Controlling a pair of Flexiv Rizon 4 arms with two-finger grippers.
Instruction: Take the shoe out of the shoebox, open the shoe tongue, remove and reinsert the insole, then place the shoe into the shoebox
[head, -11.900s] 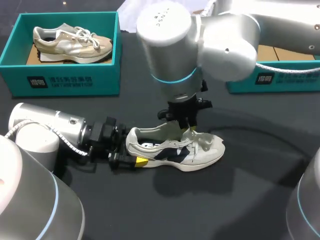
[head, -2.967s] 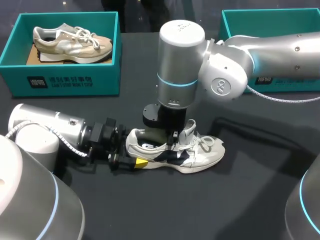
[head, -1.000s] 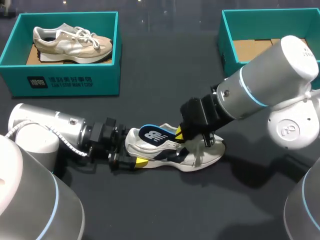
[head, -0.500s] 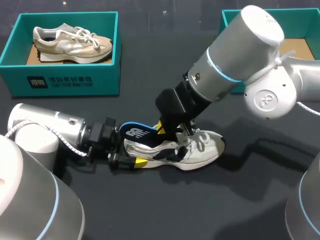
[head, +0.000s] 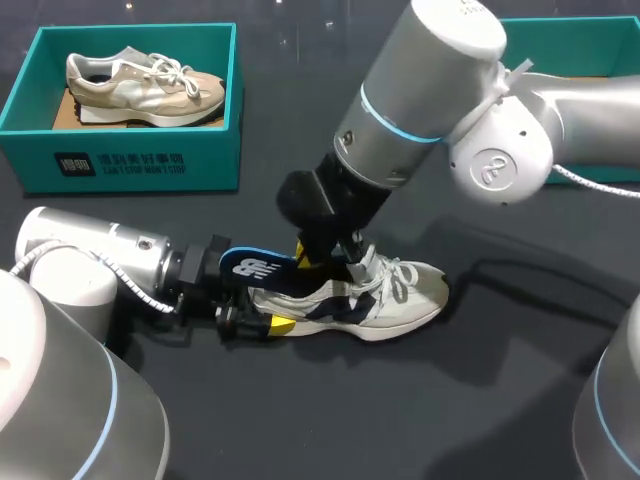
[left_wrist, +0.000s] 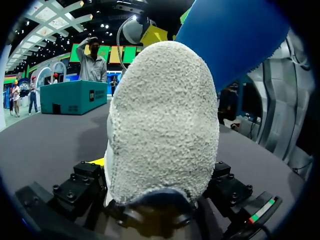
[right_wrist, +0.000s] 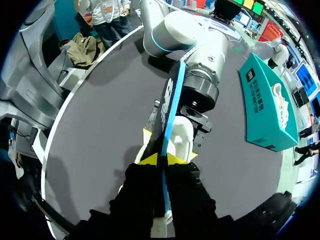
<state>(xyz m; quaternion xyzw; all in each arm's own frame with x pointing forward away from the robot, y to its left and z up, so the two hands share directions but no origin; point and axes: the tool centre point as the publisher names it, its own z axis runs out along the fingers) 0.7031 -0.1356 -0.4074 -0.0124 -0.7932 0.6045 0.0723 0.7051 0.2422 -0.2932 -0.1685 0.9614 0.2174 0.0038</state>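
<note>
Right fingers (right_wrist: 148, 160) pinch insole (right_wrist: 167, 115); beige shoe (head: 145, 85) lies in shoebox (head: 140, 160)

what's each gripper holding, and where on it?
Right gripper: shut on the blue insole, pinched mid-length, its logo end free. Left gripper: shut on the shoe, at its heel.

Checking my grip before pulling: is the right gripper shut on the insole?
Yes, the right wrist view shows the insole edge-on between the right gripper's yellow tips, touched from both sides.
</note>
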